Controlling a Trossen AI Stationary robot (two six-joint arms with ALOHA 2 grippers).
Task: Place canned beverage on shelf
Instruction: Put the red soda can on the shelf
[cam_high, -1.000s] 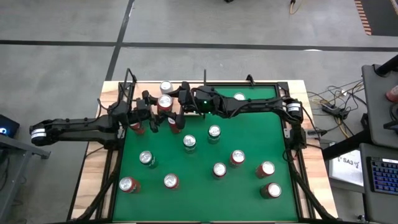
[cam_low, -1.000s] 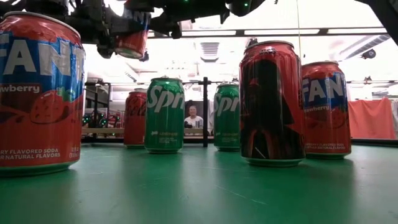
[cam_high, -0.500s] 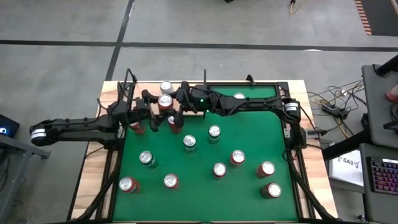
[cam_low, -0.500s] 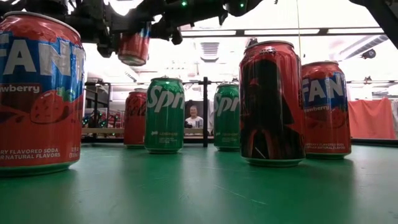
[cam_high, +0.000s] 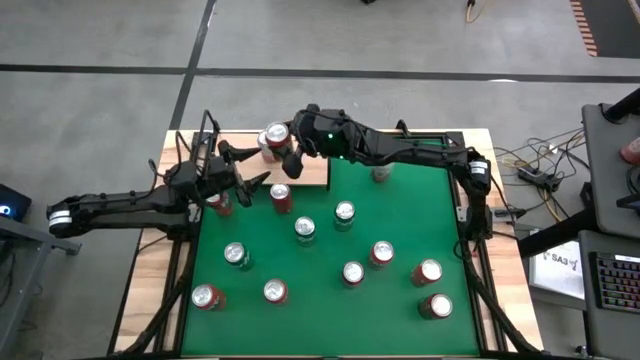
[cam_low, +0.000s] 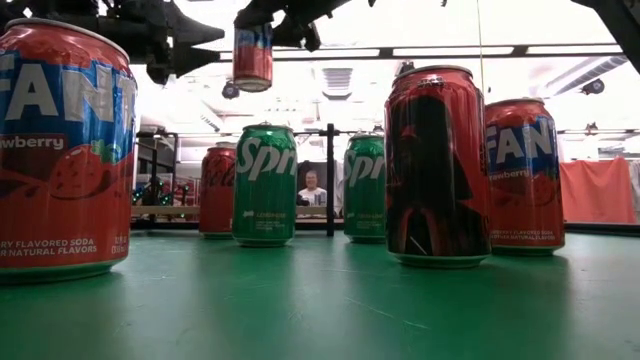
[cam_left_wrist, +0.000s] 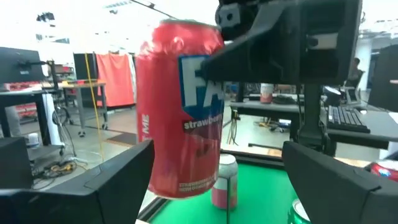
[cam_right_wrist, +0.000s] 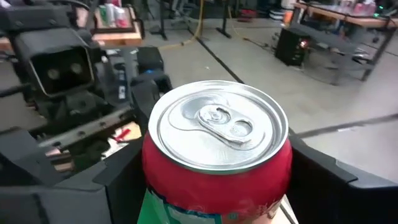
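My right gripper (cam_high: 284, 150) reaches from the table's right side to the far left. It is shut on a red Fanta strawberry can (cam_high: 273, 137), high above the pale wood shelf panel (cam_high: 314, 172). The can also shows in the low view (cam_low: 252, 55) and the left wrist view (cam_left_wrist: 183, 106). My left gripper (cam_high: 252, 168) is open and empty, just left of and nearer than the can, its fingers (cam_left_wrist: 118, 180) standing apart from it. My right gripper pinches the can's side wall (cam_right_wrist: 149, 168) between its two fingers, just below the rim. The fingers come from the table's right side, slanting down, so the can's silver top (cam_right_wrist: 217, 124) faces the wrist camera. The can is lifted clear and stands nearly upright, slightly tilted.
Several cans stand on the green felt (cam_high: 400, 220): a red one (cam_high: 281, 197) close to my left gripper, another (cam_high: 218, 205) under the left arm, green Sprite cans (cam_low: 265, 185) and more red ones nearer. Thin black rods (cam_low: 329, 180) rise at the shelf.
My left gripper has opened and let go of the can. My right gripper has carried the can up and toward the far edge, over the shelf panel, keeping it nearly upright.
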